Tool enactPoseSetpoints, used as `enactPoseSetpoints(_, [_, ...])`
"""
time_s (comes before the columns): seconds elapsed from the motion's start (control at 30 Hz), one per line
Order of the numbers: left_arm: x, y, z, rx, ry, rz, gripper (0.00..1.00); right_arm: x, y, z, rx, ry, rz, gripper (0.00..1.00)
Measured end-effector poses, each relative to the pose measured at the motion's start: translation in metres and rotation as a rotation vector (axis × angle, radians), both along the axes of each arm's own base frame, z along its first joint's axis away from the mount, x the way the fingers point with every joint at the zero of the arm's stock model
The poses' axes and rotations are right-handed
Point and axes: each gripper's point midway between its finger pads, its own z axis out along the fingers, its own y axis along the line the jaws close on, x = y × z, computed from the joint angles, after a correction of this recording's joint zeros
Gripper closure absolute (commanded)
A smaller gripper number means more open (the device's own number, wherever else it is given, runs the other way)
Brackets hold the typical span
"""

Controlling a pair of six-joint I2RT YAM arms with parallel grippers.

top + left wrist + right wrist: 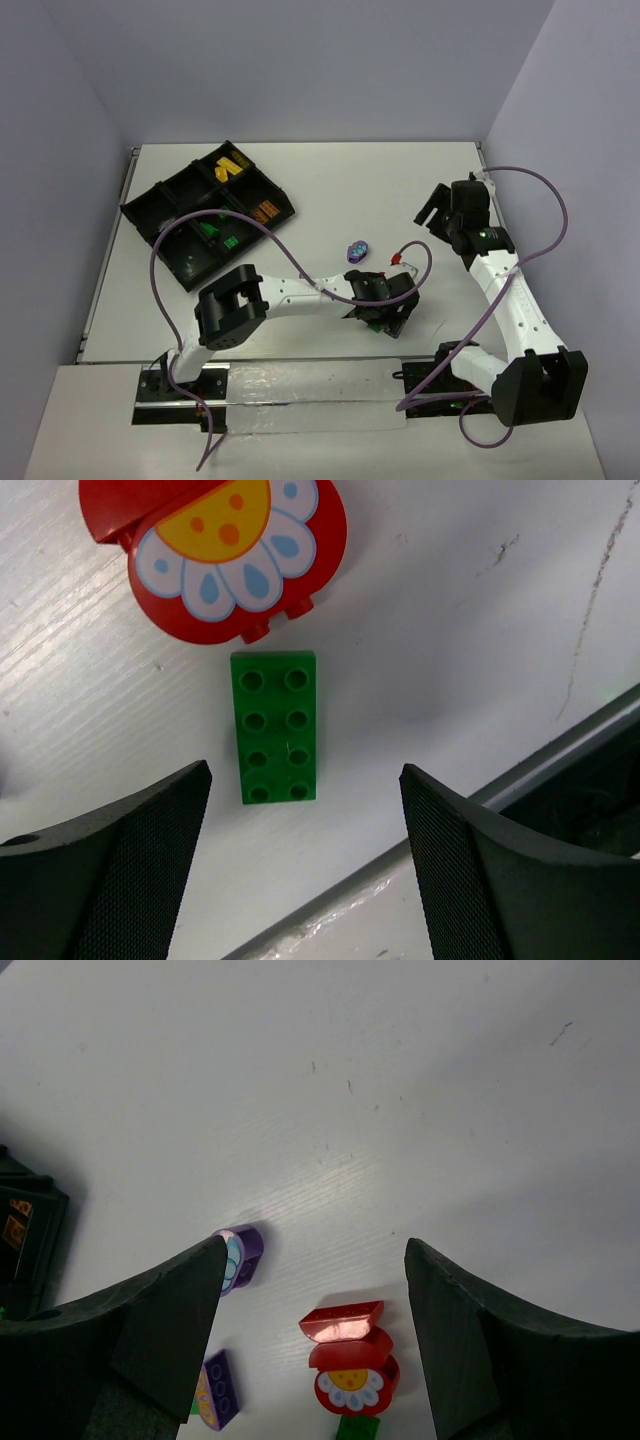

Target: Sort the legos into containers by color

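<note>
A flat green plate (275,738) lies on the white table, its near end level with the tips of my open, empty left gripper (303,780). A red-and-white flower brick (225,555) touches the plate's far end; it also shows in the right wrist view (350,1355). My right gripper (315,1250) is open and empty, held high above the table. A rounded purple brick (240,1257) and a second purple brick (218,1390) lie left of the red one. The black divided tray (150,212) holds yellow (232,168), orange (263,212) and green (225,235) bricks.
The table's near edge, a grey strip (430,830), runs just behind my left fingers. In the top view my left gripper (385,310) is low near that edge and my right gripper (440,210) is up at the right. Purple cables loop over the table.
</note>
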Motion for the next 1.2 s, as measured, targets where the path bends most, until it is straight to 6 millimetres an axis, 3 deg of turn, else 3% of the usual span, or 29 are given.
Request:
enactPoseSetpoints(0.3, [0.004,0.000,-0.011,0.034,-0.019,-0.004,0.39,-0.001,0.001,0.002,0.000,-0.006,0.009,0.21])
enactPoseSetpoints(0.5, [0.007,0.004,-0.013,0.060,-0.037,0.004,0.35,-0.001,0.001,0.002,0.001,-0.006,0.012,0.21])
enactPoseSetpoints(0.83, [0.014,0.006,-0.019,0.117,-0.080,0.009,0.42,0.000,0.002,0.002,-0.002,-0.008,0.019,0.21])
enactPoseSetpoints(0.93, [0.013,0.008,-0.020,0.128,-0.086,0.006,0.57,0.001,0.003,0.003,0.001,-0.014,0.028,0.21])
enactPoseSetpoints(1.0, [0.013,0.009,-0.020,0.133,-0.091,0.006,0.78,0.001,0.004,0.004,0.001,-0.015,0.034,0.21])
enactPoseSetpoints(1.1, [0.015,0.010,-0.019,0.138,-0.101,0.012,1.00,0.001,0.004,0.004,0.000,-0.016,0.039,0.21])
enactPoseSetpoints(1.2, [0.018,0.012,-0.019,0.145,-0.119,0.021,1.00,0.001,0.005,0.005,0.001,-0.017,0.043,0.21])
